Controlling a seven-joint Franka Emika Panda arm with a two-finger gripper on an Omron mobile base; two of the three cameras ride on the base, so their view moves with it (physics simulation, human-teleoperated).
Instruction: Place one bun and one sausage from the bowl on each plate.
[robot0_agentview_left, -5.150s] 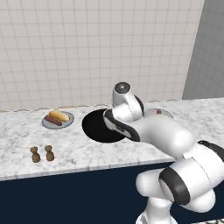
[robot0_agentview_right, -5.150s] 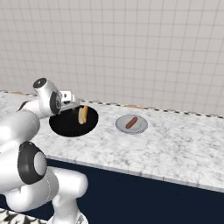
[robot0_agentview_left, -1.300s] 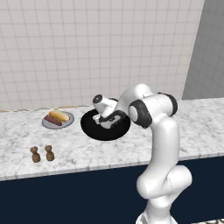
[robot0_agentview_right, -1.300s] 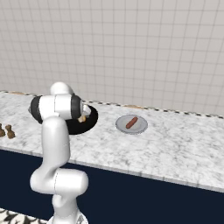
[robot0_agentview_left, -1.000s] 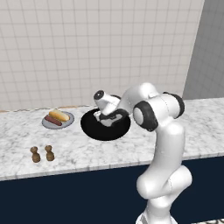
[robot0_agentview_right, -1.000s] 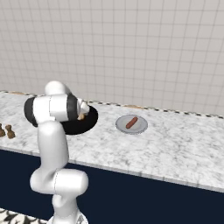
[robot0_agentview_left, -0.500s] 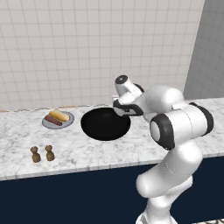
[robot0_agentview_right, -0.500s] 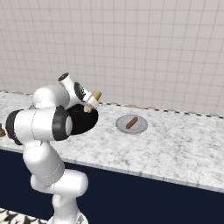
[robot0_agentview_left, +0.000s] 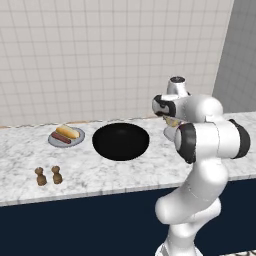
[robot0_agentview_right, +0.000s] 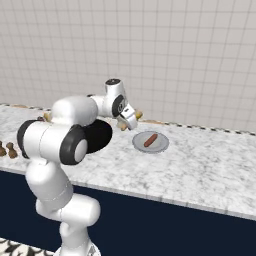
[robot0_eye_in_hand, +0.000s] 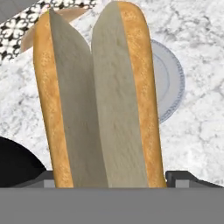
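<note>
My gripper (robot0_agentview_right: 128, 120) is shut on a split bun (robot0_eye_in_hand: 98, 96), held in the air just left of the right grey plate (robot0_agentview_right: 161, 146). That plate carries one sausage (robot0_agentview_right: 150, 139). In the hand view the bun stands between my fingertips (robot0_eye_in_hand: 180, 176), with the plate's rim (robot0_eye_in_hand: 174, 87) behind it. The wide matte-black bowl (robot0_agentview_left: 120, 141) sits mid-counter and looks empty. My gripper (robot0_agentview_left: 172, 121) hangs to the right of it. The left grey plate (robot0_agentview_left: 54, 142) holds a bun (robot0_agentview_left: 67, 132) and a sausage (robot0_agentview_left: 61, 139).
Two small brown shakers (robot0_agentview_left: 48, 175) stand near the counter's front edge at the left. The marble counter (robot0_agentview_right: 210, 165) stretches to the right of the sausage plate. A tiled wall closes off the back.
The arm has lifted the bun out of the black bowl and swung it right, from over the bowl to beside the right plate. The bowl now looks empty.
</note>
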